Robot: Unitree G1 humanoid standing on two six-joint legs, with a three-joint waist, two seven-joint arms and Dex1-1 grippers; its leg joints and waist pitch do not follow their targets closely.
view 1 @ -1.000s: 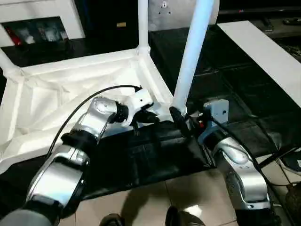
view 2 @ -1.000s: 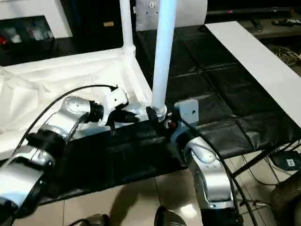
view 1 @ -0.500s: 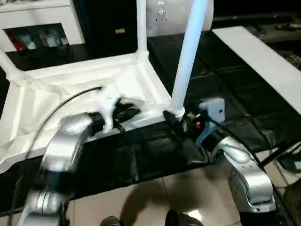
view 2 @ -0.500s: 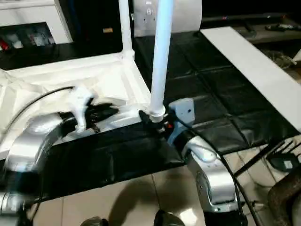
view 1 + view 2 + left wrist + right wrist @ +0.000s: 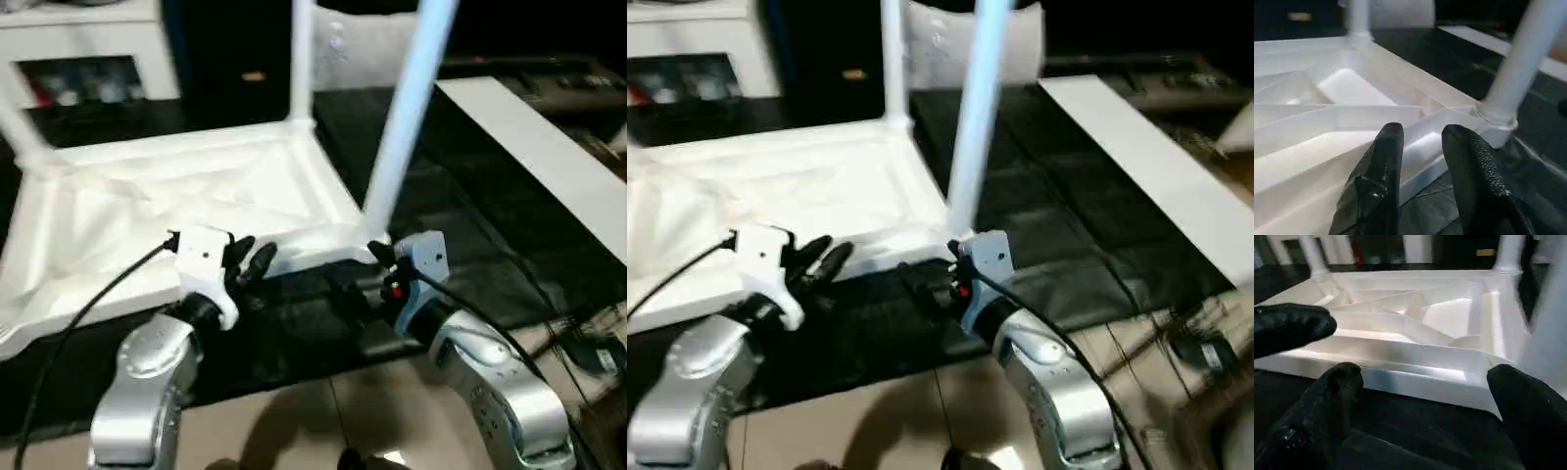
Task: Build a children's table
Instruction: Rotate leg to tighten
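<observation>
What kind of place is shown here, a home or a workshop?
Probably a home-like room or test space. A white cabinet with glass doors stands behind, the floor is tiled, and the upturned table top lies on a black padded mat.

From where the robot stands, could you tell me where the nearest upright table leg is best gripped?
Grip the near leg low on its shaft, just above the corner socket, coming from the robot's right with the open right gripper. The tube is round and nearly upright, so the fingers can close across it.

one tabletop point(image 5: 147, 211), three upright legs point(image 5: 404, 117)
</observation>
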